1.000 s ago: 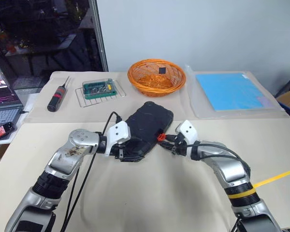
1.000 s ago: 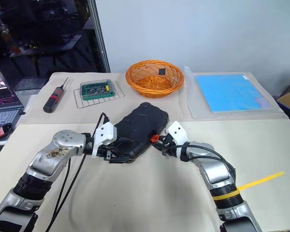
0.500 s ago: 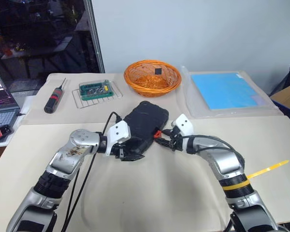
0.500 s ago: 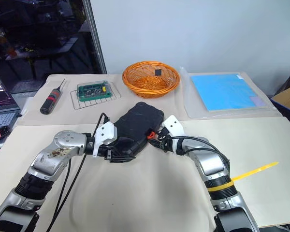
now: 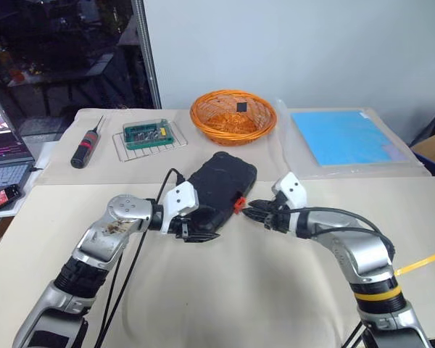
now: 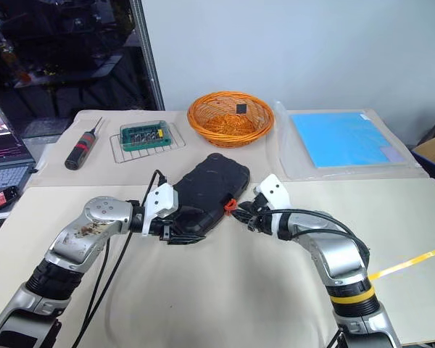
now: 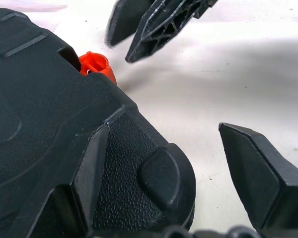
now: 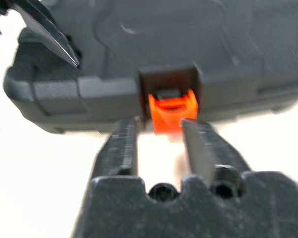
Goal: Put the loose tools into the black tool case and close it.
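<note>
A loose tool lay on the table [image 5: 225,290]; the black tool case [image 5: 221,185] sat shut mid-table. The left end effector [image 7: 174,163] straddled its corner, spread wide. The right end effector [image 8: 159,136], narrowed, flanked the orange latch [image 8: 172,110], judged unfastened.

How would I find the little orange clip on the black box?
Look at the middle of the table, where the closed black case lies. On its right edge sits the orange latch, the only bright spot on it, just ahead of the right claw.
</note>
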Controlling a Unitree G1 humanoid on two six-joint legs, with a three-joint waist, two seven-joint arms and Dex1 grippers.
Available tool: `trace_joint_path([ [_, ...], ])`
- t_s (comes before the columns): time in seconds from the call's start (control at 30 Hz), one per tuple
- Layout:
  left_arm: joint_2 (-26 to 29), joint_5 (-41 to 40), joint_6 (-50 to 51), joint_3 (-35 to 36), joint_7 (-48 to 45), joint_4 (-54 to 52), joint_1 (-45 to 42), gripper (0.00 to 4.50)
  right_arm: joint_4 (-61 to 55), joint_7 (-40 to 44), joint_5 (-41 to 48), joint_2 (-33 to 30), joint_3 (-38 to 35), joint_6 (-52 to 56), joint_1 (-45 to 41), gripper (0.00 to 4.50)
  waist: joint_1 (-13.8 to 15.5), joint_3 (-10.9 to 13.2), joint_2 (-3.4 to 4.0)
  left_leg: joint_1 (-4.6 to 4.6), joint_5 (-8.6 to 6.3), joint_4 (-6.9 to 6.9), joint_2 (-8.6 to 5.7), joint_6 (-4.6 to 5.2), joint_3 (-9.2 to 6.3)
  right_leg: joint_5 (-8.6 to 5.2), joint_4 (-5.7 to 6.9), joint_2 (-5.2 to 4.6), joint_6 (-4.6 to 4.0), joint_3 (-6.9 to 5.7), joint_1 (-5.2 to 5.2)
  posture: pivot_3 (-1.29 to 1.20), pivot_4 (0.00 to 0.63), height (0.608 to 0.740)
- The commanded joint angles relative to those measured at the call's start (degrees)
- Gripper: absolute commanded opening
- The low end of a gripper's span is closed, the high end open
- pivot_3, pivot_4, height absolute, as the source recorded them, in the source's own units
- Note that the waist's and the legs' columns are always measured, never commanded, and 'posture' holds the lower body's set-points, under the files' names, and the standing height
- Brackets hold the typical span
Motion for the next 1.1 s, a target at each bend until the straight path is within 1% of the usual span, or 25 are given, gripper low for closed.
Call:
trace_joint_path([
  [0.03, 0.5, 2.6, 1.7, -3.3, -0.4, 3.3, 1.7, 3.78, -0.2, -2.0, -0.7, 0.3, -0.5, -0.8, 0.2, 0.01, 0.0, 0.0, 0.00, 0.00, 0.00, 0.00, 0.00, 0.00, 0.00, -0.01, 0.00, 0.00, -0.02, 0.01, -0.01, 0.00, 0.150, 0.740],
  [0.17, 0.5, 2.7, 1.5, -3.5, -0.6, 3.8, 1.5, 3.78, 4.4, -3.0, -1.7, 3.2, 1.7, -3.2, -1.7, 0.01, 0.0, 0.0, -0.01, 0.07, 0.00, 0.01, 0.01, 0.00, 0.00, -0.03, 0.00, 0.02, -0.05, -0.01, 0.07, 0.00, 0.150, 0.740],
  [0.3, 0.3, 2.7, 1.3, -3.6, -0.6, 4.0, 1.3, 3.78, 8.6, -3.6, -1.8, 7.1, 2.3, -5.0, -5.1, 0.01, 0.0, 0.0, 0.00, 0.08, 0.01, 0.01, 0.00, 0.00, 0.00, -0.04, 0.01, 0.04, -0.05, 0.01, 0.06, 0.00, 0.150, 0.740],
  [0.43, 0.3, 2.8, 1.2, -3.6, -0.7, 4.1, 1.3, 3.78, 11.4, -3.8, -2.3, 9.4, 2.5, -6.4, -7.3, 0.01, -0.2, 0.0, -0.01, 0.07, 0.01, 0.03, -0.01, 0.01, 0.02, 0.01, 0.01, 0.04, 0.01, 0.03, 0.08, 0.00, 0.150, 0.740],
  [0.77, 0.1, 3.6, 2.1, -4.3, 0.2, 4.4, 2.0, 3.78, 12.3, -3.3, -2.1, 11.4, 1.6, -9.4, -8.5, 0.01, -0.5, 0.0, 0.00, 0.08, 0.04, 0.03, 0.00, -0.02, 0.00, 0.02, 0.03, 0.05, 0.00, 0.03, 0.08, 0.00, 0.150, 0.740],
  [1.1, -0.1, 4.4, 3.3, -4.9, 0.8, 4.1, 3.0, 3.78, 19.9, -3.0, -3.1, 15.9, 1.8, -16.4, -11.0, 0.01, -1.2, 0.0, 0.00, 0.34, 0.08, 0.00, 0.02, -0.04, 0.01, 0.01, 0.03, 0.08, 0.01, 0.07, 0.27, 0.00, 0.150, 0.740],
])
